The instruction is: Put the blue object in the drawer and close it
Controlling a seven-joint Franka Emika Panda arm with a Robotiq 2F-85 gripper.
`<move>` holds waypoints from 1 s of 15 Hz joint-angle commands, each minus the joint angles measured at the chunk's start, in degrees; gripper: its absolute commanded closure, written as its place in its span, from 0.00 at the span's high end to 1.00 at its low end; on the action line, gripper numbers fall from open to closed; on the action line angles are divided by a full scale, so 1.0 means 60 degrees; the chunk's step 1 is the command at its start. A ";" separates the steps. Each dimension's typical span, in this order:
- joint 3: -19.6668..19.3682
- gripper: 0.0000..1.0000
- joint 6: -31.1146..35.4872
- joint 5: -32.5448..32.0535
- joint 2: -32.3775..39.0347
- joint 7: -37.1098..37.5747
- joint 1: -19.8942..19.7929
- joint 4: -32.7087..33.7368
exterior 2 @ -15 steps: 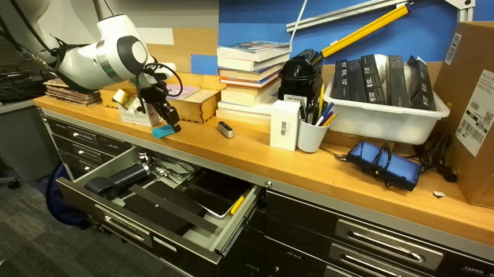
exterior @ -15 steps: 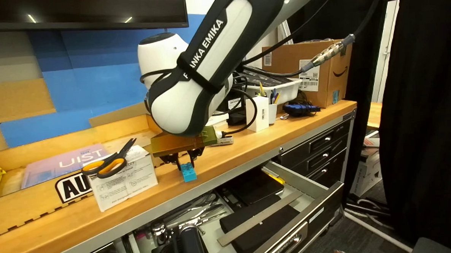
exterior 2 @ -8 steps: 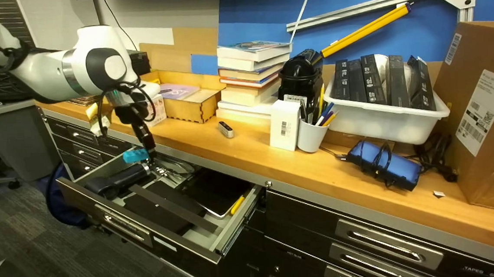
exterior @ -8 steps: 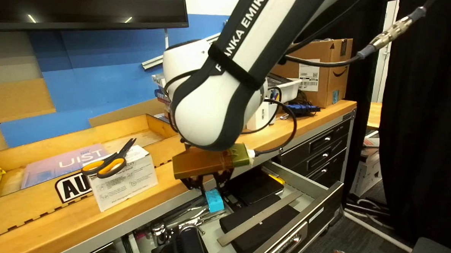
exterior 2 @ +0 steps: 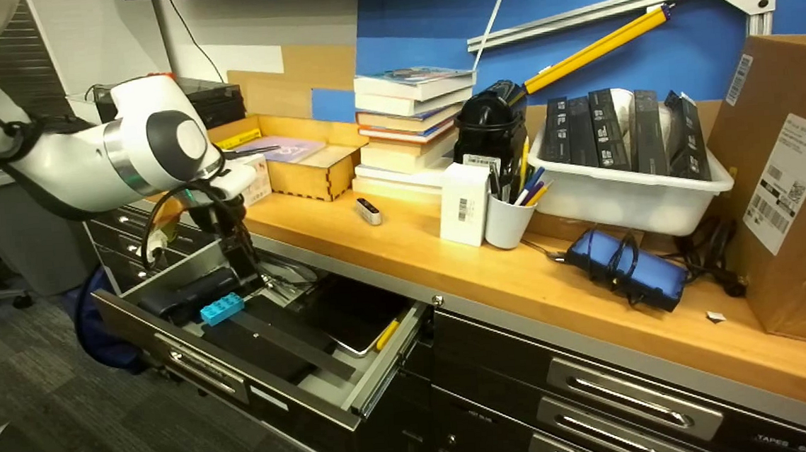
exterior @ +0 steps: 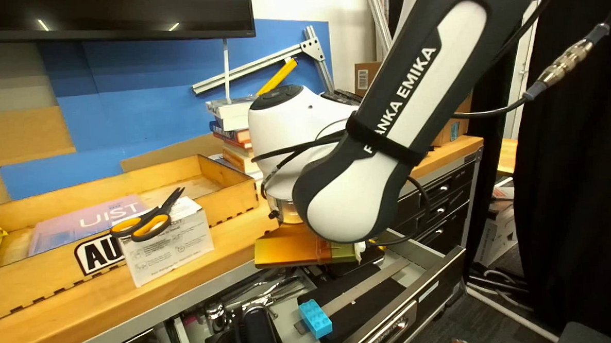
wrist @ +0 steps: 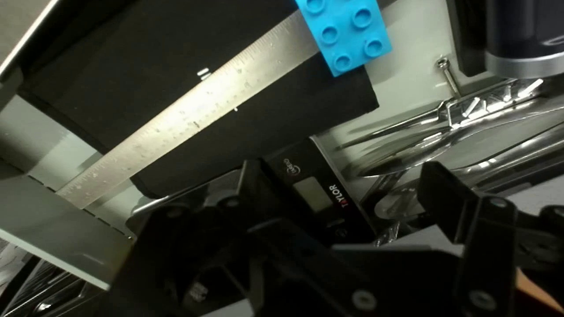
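Note:
The blue object is a light-blue studded toy brick, seen in both exterior views and at the top of the wrist view. It lies inside the pulled-out drawer, over the end of a metal ruler. In the wrist view my gripper is open, its black fingers well apart with nothing between them. The brick is clear of both fingers, farther toward the drawer front. An exterior view has the dark fingers low over the drawer's back part; elsewhere the arm and amber cover hide them.
Around the brick are a black flat case, a kitchen scale, shiny metal tools and a dark cylindrical device. The wooden worktop edge runs behind the drawer. A white box with scissors stands on top.
The gripper carried the brick from over the worktop out above the drawer, then let go. The brick now lies in the drawer, and the fingers have opened; the arm is lower.

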 commanded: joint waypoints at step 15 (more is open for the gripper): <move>0.1409 1.00 -0.2681 0.3656 -0.2156 -0.6225 -0.1341 -0.2925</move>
